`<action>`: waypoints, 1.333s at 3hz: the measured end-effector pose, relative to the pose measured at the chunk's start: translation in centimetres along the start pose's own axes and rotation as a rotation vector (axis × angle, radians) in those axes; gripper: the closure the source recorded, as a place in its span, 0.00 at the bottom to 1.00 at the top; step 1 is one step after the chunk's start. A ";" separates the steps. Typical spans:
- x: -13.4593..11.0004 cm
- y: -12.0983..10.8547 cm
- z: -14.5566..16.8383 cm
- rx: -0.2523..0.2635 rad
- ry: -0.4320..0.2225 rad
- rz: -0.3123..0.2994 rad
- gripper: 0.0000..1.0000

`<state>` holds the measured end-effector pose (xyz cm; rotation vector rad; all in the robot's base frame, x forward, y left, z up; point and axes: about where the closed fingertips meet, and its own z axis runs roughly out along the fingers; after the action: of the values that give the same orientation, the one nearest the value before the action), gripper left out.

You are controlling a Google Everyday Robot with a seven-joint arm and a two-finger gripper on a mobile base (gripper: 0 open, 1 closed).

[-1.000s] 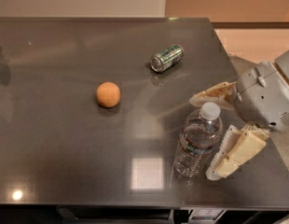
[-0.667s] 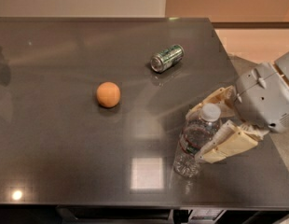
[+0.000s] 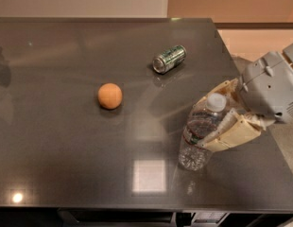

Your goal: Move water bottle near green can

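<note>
Claw (image 3: 206,119): at the surface's (image 3: 66,150) right edge, fingers clamped around the water bottle (image 3: 197,124).
Water bottle: stood between the claw's fingers, base just off the surface.
Green can (image 3: 169,59): lay well beyond the claw, up-left.
Progress: grasp seemingly made; carry to can remained.

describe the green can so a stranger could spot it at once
On the dark table, look toward the far right part, beyond the gripper that clasps the water bottle. The green can lies there on its side, silver end showing; it is patterned green and white, unlike the round orange fruit.
</note>
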<state>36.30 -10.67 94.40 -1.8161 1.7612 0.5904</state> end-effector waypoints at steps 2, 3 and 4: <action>-1.2 -6.0 -3.3 0.101 0.007 0.059 1.00; -0.7 -10.4 -4.2 0.153 0.008 0.107 1.00; 0.0 -14.9 -4.4 0.192 -0.001 0.144 1.00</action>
<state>50.87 -13.51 98.85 -1.5698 1.8901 0.4590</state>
